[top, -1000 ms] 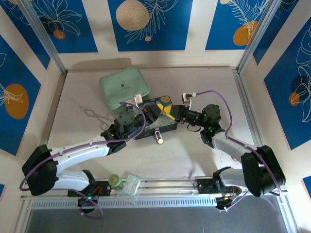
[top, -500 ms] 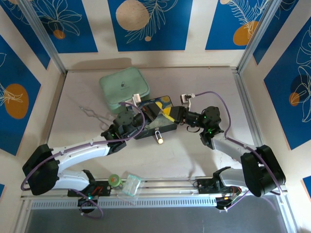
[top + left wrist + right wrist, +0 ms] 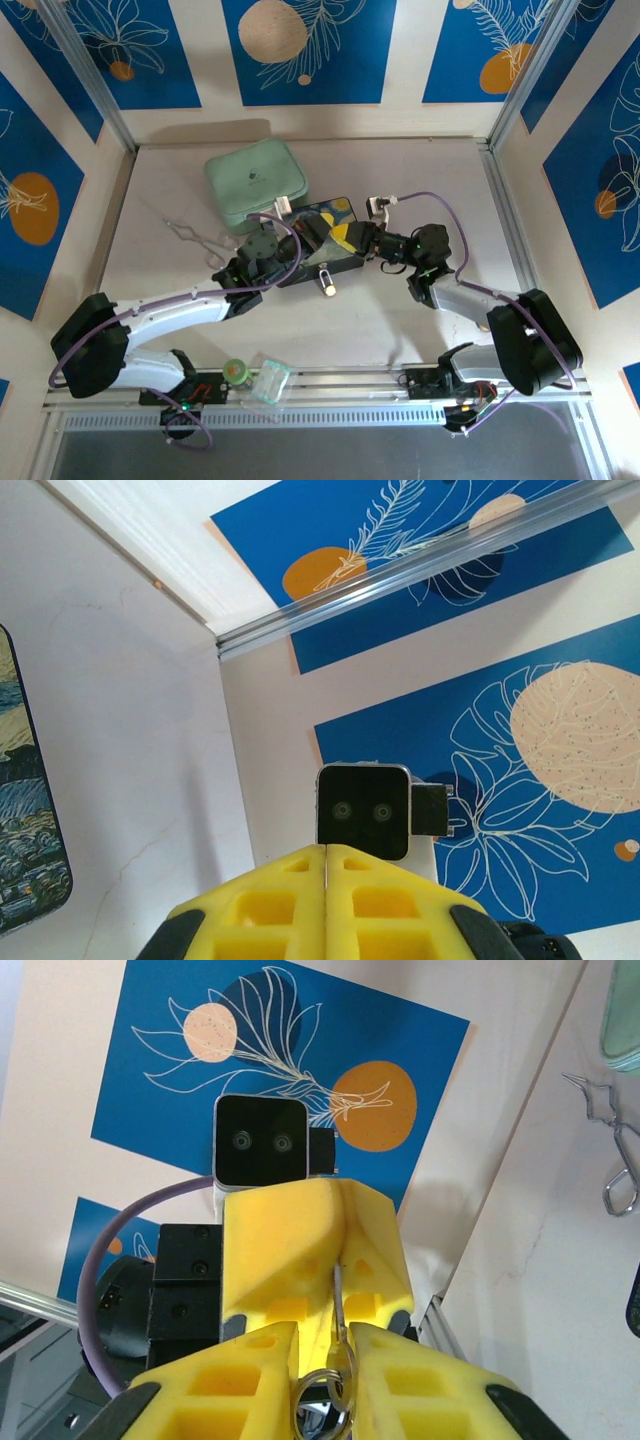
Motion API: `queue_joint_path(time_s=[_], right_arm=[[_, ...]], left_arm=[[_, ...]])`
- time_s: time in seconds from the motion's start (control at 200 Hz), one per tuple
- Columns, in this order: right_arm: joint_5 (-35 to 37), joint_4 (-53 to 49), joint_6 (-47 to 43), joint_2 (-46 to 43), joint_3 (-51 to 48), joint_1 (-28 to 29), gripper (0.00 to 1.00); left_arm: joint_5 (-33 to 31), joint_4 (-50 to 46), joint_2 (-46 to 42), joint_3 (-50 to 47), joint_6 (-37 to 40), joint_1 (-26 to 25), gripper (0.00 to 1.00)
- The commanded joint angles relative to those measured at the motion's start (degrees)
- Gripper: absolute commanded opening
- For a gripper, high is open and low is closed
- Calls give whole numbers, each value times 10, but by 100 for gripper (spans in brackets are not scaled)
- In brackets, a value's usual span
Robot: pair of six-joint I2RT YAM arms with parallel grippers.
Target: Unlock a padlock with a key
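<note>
My right pincer (image 3: 338, 1255): narrow. The yellow fingers (image 3: 285, 1240) are almost together and pinch a thin metal blade with a small ring (image 3: 322, 1398) at its lower end.
What it holds: I judge this is the key (image 3: 338, 1305). It stands edge-on, so I cannot read its teeth.
My left pincer (image 3: 327, 865): fully closed, finger against finger, with nothing between. From above it lies over the left part of the patterned box (image 3: 332, 212), I think to keep it steady.
Where the padlock (image 3: 327, 283) is: at the near edge of the box, about the middle. Its brass body is on the table (image 3: 400, 310) and its silver shackle (image 3: 325, 272) points toward the box. I cannot tell if the shackle passes through the box's clasp.
What has just changed: my right arm has come slightly to the left, its fingers still over the right part of the box. The padlock and the box have stayed in place, and my left pincer has hardly moved.
Meaning for the task: the key is in hand and the approach is under way. The key is nearer to the padlock but still apart from it, so insertion is not begun.
Next need: to turn the wrist so that the key tip points at the keyhole, which is too small to see from above.
Risk: the tiny key may rotate in my grip, and the padlock may slide when pushed.
Other things: the wire tongs (image 3: 190, 235) and the green case (image 3: 255, 180) lie to the left, not involved.
</note>
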Motion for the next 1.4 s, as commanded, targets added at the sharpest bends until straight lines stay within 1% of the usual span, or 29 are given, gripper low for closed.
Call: queue_joint_path(time_s=[0.0, 0.19, 0.31, 0.505, 0.64, 0.725, 0.75, 0.795, 0.805, 0.855, 0.89, 0.93, 0.955, 0.975, 1.046, 1.121, 1.166, 1.226, 1.316, 1.396], right_arm=[[14, 35, 8, -1, -17, -5, 14], [21, 34, 8, -1, -27, -10, 8], [25, 33, 8, 2, -30, -15, 2], [20, 24, 8, -5, -36, -29, 0], [13, 7, -1, -8, -32, -32, 0], [0, -17, -10, -11, -26, -36, 0], [-5, -34, -16, -15, -24, -38, 0], [-9, -72, -32, -24, -20, -41, 0], [-10, -82, -36, -27, -19, -42, 0], [-13, -130, -62, -40, -15, -44, 0], [-15, -164, -80, -52, -11, -45, 0], [-15, -206, -103, -66, -6, -45, 0], [-14, -233, -117, -75, -3, -44, 0], [-12, -253, -127, -83, -2, -44, 0], [-3, -339, -168, -112, 5, -46, 0], [15, -456, -226, -139, 20, -47, 0], [27, -503, -255, -154, 24, -47, 0], [40, -562, -285, -175, 30, -49, 0], [54, -633, -322, -200, 37, -53, 0], [60, -672, -336, -220, 34, -59, 0]], left_arm=[[-18, 24, -2, -9, -3, 4, 0], [-26, 17, -7, -14, -1, 4, 0], [-21, 31, 1, -18, -14, 4, 0], [-28, 34, 6, -31, -22, 5, 0], [-16, -8, 7, -12, -14, 4, 0], [-18, -4, 9, -15, -10, 4, 0], [-20, -7, 7, -16, -9, 4, 8], [-30, -18, 2, -19, 3, 5, 28], [-32, -22, 1, -19, 6, 5, 32], [-44, -47, -8, -19, 17, 5, 62], [-53, -67, -14, -19, 30, 5, 78], [-60, -102, -21, -14, 38, 5, 90], [-65, -126, -25, -10, 42, 5, 94], [-65, -141, -27, -6, 47, 4, 96], [-64, -202, -33, 8, 69, 1, 97], [-74, -315, -32, 44, 106, -15, 95], [-93, -382, -27, 65, 117, -28, 93], [-108, -416, -26, 66, 119, -46, 90], [-117, -430, -28, 41, 88, -67, 82], [-132, -428, -22, 20, 62, -92, 71]])
